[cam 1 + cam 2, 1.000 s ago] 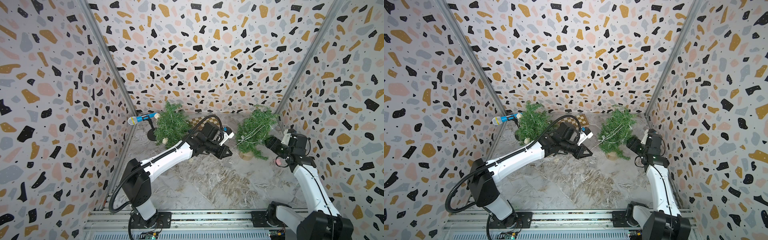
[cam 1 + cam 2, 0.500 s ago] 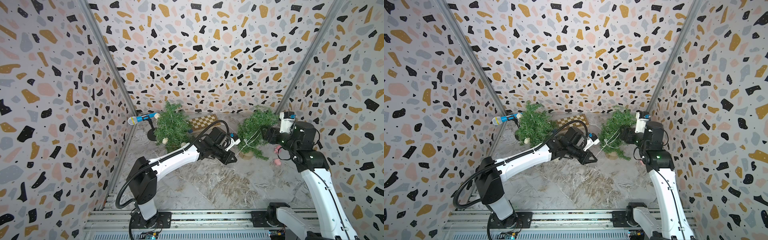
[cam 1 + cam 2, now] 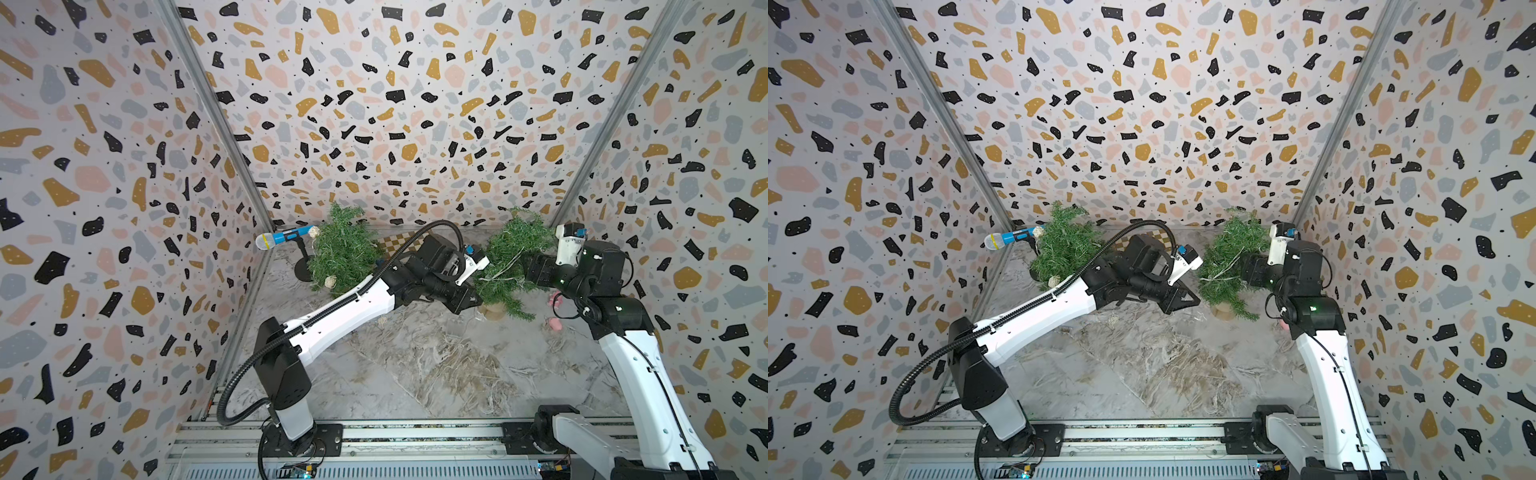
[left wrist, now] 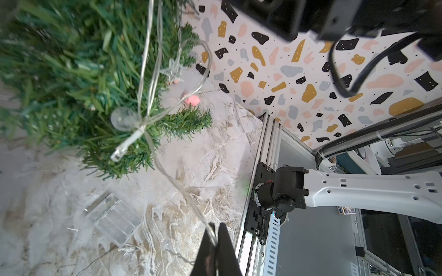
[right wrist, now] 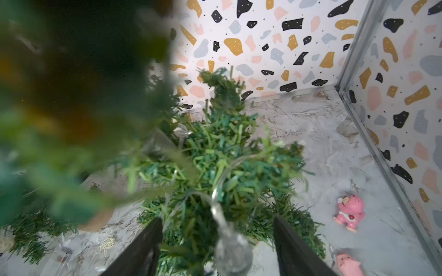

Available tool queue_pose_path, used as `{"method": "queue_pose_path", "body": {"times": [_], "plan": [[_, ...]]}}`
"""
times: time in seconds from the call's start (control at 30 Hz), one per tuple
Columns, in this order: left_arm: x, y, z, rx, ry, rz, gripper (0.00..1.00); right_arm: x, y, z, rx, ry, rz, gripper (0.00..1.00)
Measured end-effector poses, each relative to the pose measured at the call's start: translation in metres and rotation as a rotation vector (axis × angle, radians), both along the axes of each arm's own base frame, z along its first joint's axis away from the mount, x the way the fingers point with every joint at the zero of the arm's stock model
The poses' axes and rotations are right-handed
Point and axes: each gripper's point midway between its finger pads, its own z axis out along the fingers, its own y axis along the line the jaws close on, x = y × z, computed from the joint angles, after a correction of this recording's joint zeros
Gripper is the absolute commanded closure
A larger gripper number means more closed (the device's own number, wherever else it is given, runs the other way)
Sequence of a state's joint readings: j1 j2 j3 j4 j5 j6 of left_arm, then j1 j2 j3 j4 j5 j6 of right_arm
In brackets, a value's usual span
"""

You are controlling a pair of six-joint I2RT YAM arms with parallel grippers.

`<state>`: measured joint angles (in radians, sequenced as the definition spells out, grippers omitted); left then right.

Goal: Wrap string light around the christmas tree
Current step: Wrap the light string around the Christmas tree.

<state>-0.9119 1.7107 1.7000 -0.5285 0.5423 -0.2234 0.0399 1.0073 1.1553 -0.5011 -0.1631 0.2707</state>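
The christmas tree (image 3: 513,257) is a small green one on a round wooden base, standing at the back right in both top views, tree (image 3: 1229,257). The clear string light (image 4: 167,172) loops over its branches, with a bulb and a star showing in the left wrist view. My left gripper (image 4: 216,235) is shut on the string's wire, low at the tree's left side, gripper (image 3: 471,301). My right gripper (image 5: 217,218) stands open against the tree's right side, gripper (image 3: 530,270). Branches and one bulb (image 5: 233,248) lie between its fingers.
A second green tree (image 3: 343,253) and a blue microphone on a stand (image 3: 282,239) are at the back left. A checkerboard (image 3: 397,243) lies behind the left arm. Two pink toys (image 5: 350,213) sit by the right wall. A clear battery box (image 4: 112,219) lies on the floor below the tree.
My right arm has risen from low by the right wall and pushed its open gripper into the tree. My left gripper has carried the string rightward, close to the tree's lower left.
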Motion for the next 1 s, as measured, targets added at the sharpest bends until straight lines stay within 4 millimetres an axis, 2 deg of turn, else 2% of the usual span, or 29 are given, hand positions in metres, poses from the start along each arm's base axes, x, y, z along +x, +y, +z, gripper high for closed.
{"method": "queue_pose_path", "body": {"times": [0.13, 0.23, 0.3, 0.37, 0.47, 0.53, 0.63, 0.73, 0.8, 0.9, 1.0], "plan": [[-0.023, 0.002, 0.033, -0.051, -0.037, -0.048, 1.0, 0.004, -0.006, -0.009, -0.005, 0.021, -0.035, 0.26], [-0.04, 0.005, 0.036, -0.058, -0.054, -0.091, 1.0, 0.006, -0.008, -0.011, -0.008, 0.026, -0.048, 0.25], [-0.044, 0.009, 0.021, -0.02, -0.053, -0.106, 1.0, 0.006, -0.008, -0.01, -0.008, 0.023, -0.048, 0.25], [-0.041, 0.015, -0.003, 0.041, -0.032, -0.103, 1.0, 0.005, -0.007, -0.007, -0.01, 0.01, -0.045, 0.24], [-0.022, 0.021, -0.042, 0.129, 0.021, -0.064, 0.97, 0.001, -0.006, 0.001, -0.008, -0.012, -0.035, 0.24], [-0.004, 0.023, -0.064, 0.172, 0.051, -0.029, 0.87, -0.002, -0.003, 0.006, -0.003, -0.026, -0.021, 0.24], [0.02, 0.026, -0.089, 0.229, 0.075, 0.031, 0.62, -0.004, 0.002, 0.009, 0.0, -0.035, -0.003, 0.24], [0.031, 0.033, -0.099, 0.273, 0.07, 0.08, 0.47, -0.007, 0.01, 0.011, 0.0, -0.039, 0.023, 0.25], [0.032, 0.038, -0.094, 0.275, 0.046, 0.104, 0.42, -0.01, 0.015, 0.015, -0.005, -0.047, 0.041, 0.25], [0.024, 0.059, -0.084, 0.271, 0.011, 0.141, 0.39, -0.016, 0.024, 0.022, -0.007, -0.069, 0.071, 0.25], [0.011, 0.078, -0.083, 0.269, 0.011, 0.172, 0.37, -0.021, 0.036, 0.027, -0.004, -0.084, 0.109, 0.25]]}}
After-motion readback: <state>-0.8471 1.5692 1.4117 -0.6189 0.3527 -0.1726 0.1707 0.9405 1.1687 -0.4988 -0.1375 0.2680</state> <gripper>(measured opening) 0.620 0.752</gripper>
